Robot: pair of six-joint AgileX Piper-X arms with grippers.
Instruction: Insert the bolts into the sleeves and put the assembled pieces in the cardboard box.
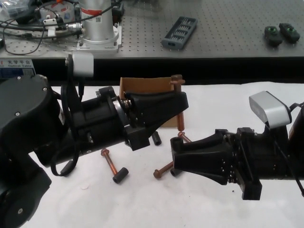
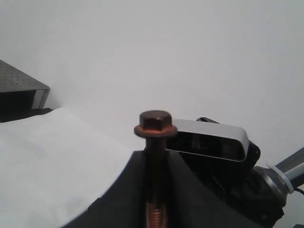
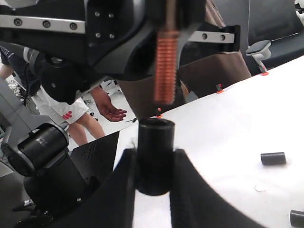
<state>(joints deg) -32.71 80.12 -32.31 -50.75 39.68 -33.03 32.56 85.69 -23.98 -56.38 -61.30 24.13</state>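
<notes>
Copper bolt (image 1: pixel 180 122) pinched upright in left gripper (image 1: pixel 180 105), near cardboard box (image 1: pixel 142 86). Left wrist: hex head up, shank clamped. Right wrist: right gripper (image 3: pixel 152 175) holds sleeve (image 3: pixel 153 152), mouth up, just under thread tip, not touching. I centre bore first, then lower straight.

- The bolt (image 2: pixel 155 126) stands upright in the left gripper (image 1: pixel 180 107); the sleeve (image 3: pixel 154 142) stands upright in the right gripper (image 3: pixel 153 178)
- the bolt's lower end is just above the sleeve's mouth, not touching it
- the cardboard box (image 1: pixel 142 84) sits on the tabletop (image 1: pixel 218 107), behind the left gripper
- a loose bolt (image 1: pixel 108 160) and a loose sleeve (image 1: pixel 156 137) lie on the tabletop, before the left gripper
</notes>
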